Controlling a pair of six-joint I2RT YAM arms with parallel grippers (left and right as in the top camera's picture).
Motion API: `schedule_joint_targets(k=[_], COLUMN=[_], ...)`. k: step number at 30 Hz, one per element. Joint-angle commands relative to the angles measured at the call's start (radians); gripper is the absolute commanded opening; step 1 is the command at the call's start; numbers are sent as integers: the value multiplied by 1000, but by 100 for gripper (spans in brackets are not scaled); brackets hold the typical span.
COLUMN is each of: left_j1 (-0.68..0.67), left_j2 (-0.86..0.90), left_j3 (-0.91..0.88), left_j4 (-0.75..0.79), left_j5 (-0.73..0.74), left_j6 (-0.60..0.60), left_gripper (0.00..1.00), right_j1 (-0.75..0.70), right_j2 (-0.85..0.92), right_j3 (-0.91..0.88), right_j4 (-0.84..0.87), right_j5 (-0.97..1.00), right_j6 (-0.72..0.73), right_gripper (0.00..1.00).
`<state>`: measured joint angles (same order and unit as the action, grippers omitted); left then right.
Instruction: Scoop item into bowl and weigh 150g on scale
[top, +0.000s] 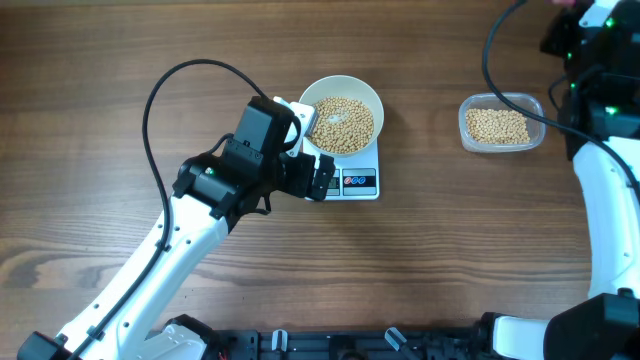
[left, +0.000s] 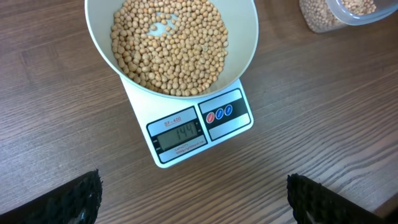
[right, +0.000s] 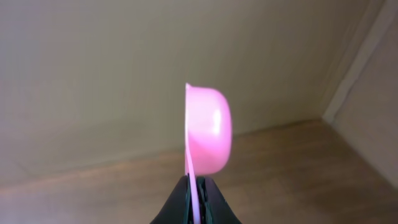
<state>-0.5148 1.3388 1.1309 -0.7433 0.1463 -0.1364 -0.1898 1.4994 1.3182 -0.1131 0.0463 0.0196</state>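
The white bowl (top: 342, 113) stands on the white scale (top: 358, 182) and holds a layer of tan beans (top: 345, 122). In the left wrist view the beans (left: 168, 46) cover most of the bowl's bottom, and the scale (left: 186, 134) display reads 144. My left gripper (top: 312, 178) hovers at the scale's front left corner, open wide with nothing between its fingers (left: 78, 199). My right gripper (right: 196, 183) is shut on the thin handle of a pink scoop (right: 210, 130), held edge-on in the air; I cannot see into the scoop.
A clear plastic tub (top: 500, 124) with more beans sits on the wooden table to the right of the scale, also visible as the tub (left: 339, 12) in the left wrist view. The right arm (top: 600, 180) rises along the right edge. A black cable loops over the left arm.
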Motion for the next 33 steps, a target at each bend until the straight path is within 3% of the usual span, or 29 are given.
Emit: schedule_joint_targets(k=[1,4,9,16,20,28,33], left_j1=[7,7,7,7,7,7,7], left_j2=[-3,-3,-3,-3,-3,-3,-3], left_j3=[15,15,15,15,15,15,15], left_j4=[2,2,2,2,2,2,2], left_j5=[-6,-6,-6,-6,-6,-6,-6], left_j6=[-5,-5,-5,-5,-5,-5,-5], left_gripper=[100,100,100,100,100,100,100], right_j1=[-46,-80,-106,-113,-113,-113,-113], right_j2=[-17,-17,-17,-11,-11,9,27], right_j3=[9,9,9,9,9,9,9], right_j4=[-61,-77,-148,-342,-386,-506,-575], right_j5=[-253,-381,-422,-422,-422,-422,-307], right_j6=[-145,-148,-151,-256,-257,-396,-440], right_gripper=[4,4,4,4,4,4,4])
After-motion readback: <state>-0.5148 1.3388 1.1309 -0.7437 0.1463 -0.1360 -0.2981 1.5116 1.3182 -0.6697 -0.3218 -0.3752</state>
